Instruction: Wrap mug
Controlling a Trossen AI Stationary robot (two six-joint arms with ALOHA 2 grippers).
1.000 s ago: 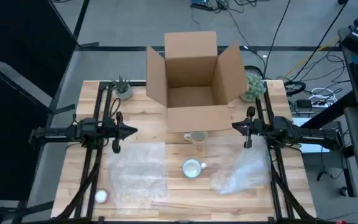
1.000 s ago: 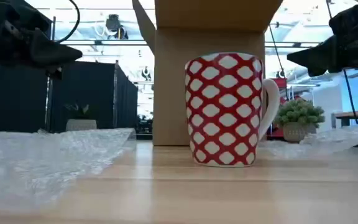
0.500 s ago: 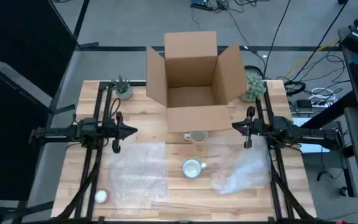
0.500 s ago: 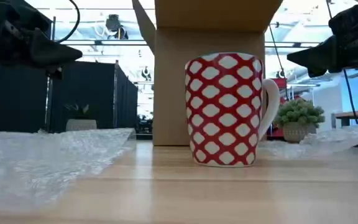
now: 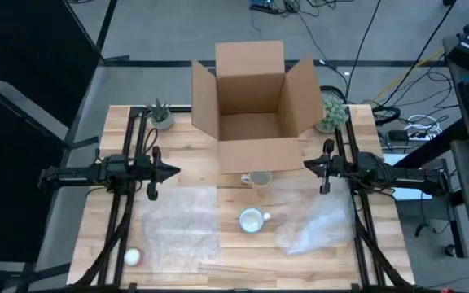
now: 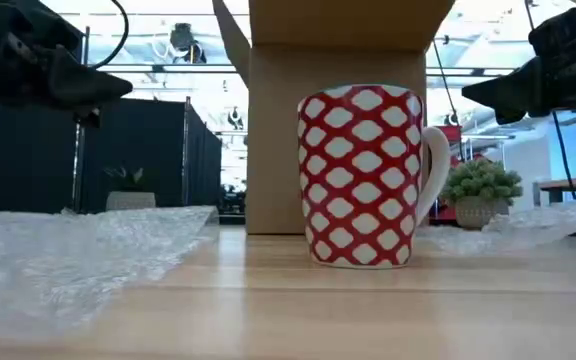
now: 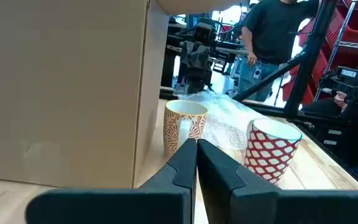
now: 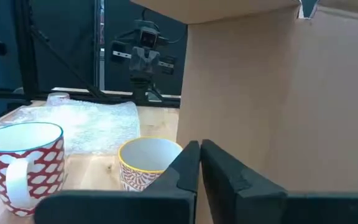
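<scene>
A red mug with white diamonds (image 5: 252, 220) (image 6: 366, 176) stands upright on the table near the front middle. A second mug, cream with an orange pattern (image 5: 258, 179) (image 7: 184, 126), stands just in front of the cardboard box. A flat sheet of bubble wrap (image 5: 179, 226) lies left of the red mug; a crumpled sheet (image 5: 317, 224) lies right of it. My left gripper (image 5: 175, 171) (image 7: 196, 146) hovers shut over the table's left side. My right gripper (image 5: 306, 166) (image 8: 199, 149) hovers shut over the right side. Both point toward the middle.
An open cardboard box (image 5: 253, 106) stands at the far middle. Small potted plants sit at the far left (image 5: 160, 115) and far right (image 5: 330, 112). A roll of tape (image 5: 132, 257) lies at the near left corner. A person (image 7: 277, 31) stands beyond the table.
</scene>
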